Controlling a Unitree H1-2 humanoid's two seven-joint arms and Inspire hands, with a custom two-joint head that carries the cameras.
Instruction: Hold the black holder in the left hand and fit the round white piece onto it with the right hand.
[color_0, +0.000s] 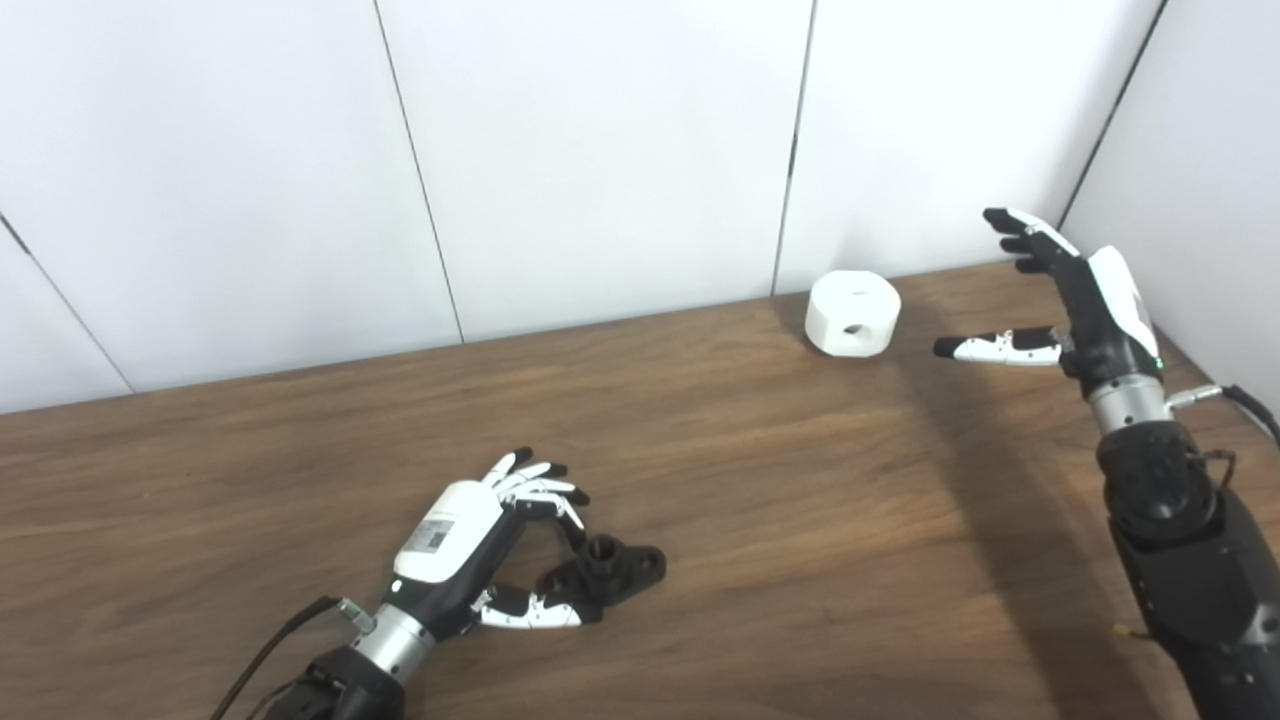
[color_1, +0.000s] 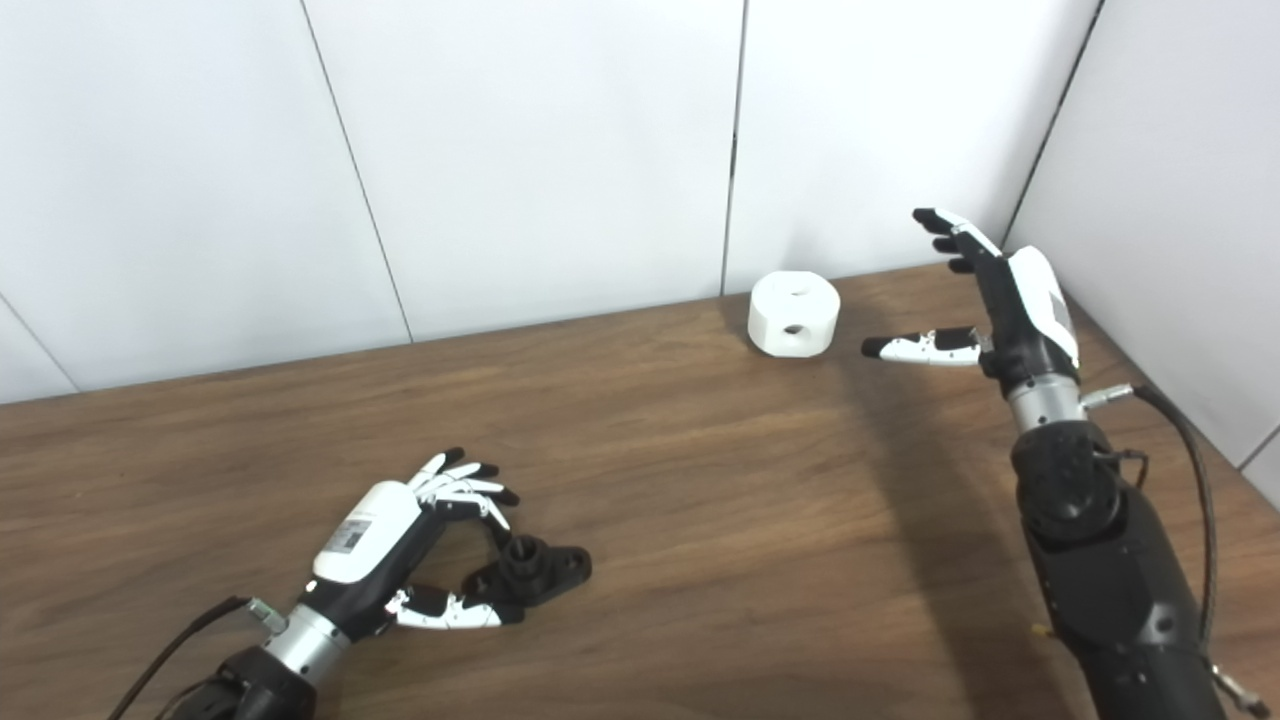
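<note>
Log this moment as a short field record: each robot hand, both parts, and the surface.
left robot hand: partly closed, thumb and fingers closed on the black holder
right robot hand: open, raised beside the round white piece, apart from it
black holder: lying on the wooden table
round white piece: near the back wall, hole facing the camera

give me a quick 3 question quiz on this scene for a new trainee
1. True or false: the right hand already holds the round white piece.
2. Which hand is at the black holder? A) left B) right C) neither
3. Fill in: the round white piece sits on the table near the back ____.

Key:
1. False; that hand is open, beside the piece and apart from it.
2. A; the left hand has fingers around the holder, gripping it.
3. wall
</note>
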